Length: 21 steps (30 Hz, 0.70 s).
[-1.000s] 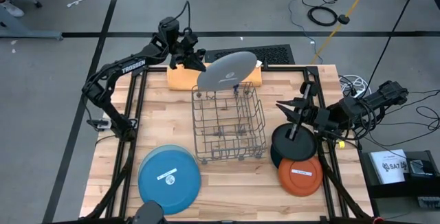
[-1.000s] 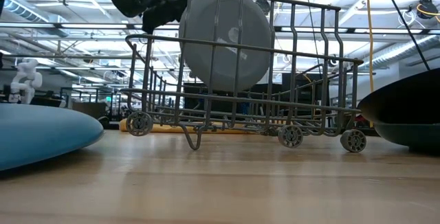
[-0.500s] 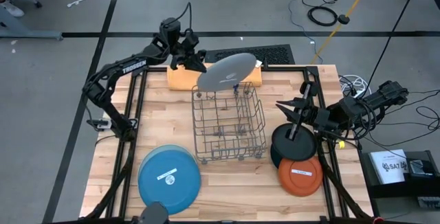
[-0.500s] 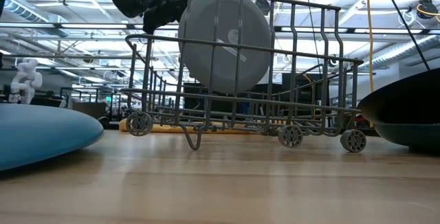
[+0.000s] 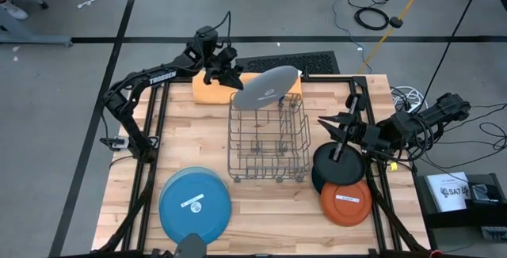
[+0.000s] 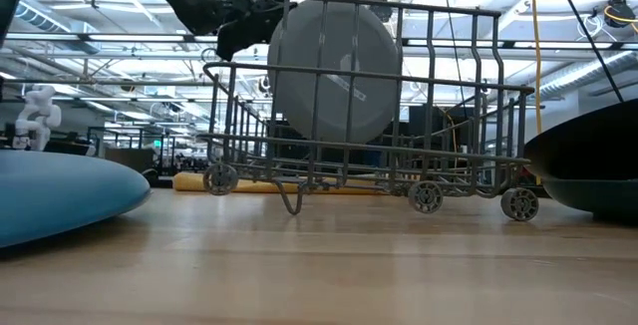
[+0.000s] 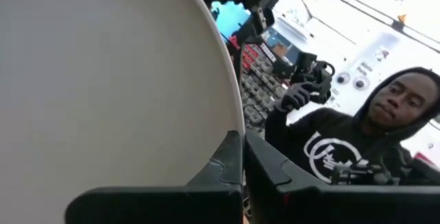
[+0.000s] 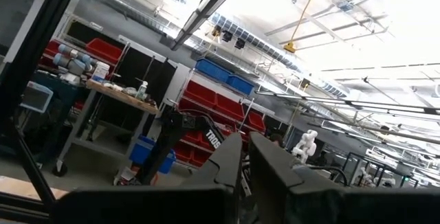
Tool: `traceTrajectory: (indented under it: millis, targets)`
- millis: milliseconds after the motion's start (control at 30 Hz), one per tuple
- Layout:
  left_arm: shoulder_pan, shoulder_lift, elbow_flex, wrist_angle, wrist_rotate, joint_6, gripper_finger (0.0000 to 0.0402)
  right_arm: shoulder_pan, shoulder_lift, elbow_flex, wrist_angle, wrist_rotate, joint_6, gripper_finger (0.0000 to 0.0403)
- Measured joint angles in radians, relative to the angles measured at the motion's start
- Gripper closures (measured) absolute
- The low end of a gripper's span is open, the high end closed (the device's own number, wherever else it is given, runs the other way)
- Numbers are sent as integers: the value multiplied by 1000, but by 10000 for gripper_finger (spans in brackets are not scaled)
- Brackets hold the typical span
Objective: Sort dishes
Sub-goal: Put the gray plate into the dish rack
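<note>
- The left gripper [image 5: 231, 77] is pinching the grey plate [image 5: 265, 88] on edge above the wire rack [image 5: 269, 143] by the table's far edge, likely for slotting upright.
- The right gripper [image 5: 331, 125] is waiting, fingers nearly closed and holding nothing, near the right edge.

The overhead camera hangs above the pale wooden worktop [image 5: 261, 210] and looks straight down, taking in its whole surface, both arms and the grey floor around. The low camera sits at worktop height and faces level across the boards into the hall behind, very near the edge. Both show the grey wire dish rack [image 5: 268, 143] and the large round grey plate [image 5: 266, 88] above its far end; the low view sees that plate [image 6: 334, 71] through the wires. The left wrist camera sits right against the plate's pale face [image 7: 110, 80], looking past it at a person in a dark hooded top [image 7: 357, 155]. The right wrist camera tilts upward toward shelving and ceiling lights.
</note>
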Motion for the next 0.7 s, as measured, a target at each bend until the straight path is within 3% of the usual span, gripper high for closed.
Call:
traceTrajectory:
  millis: [700]
  targets:
    - [-23,-1,0,57,-1,25,401,0,0,0,2,0,0,378]
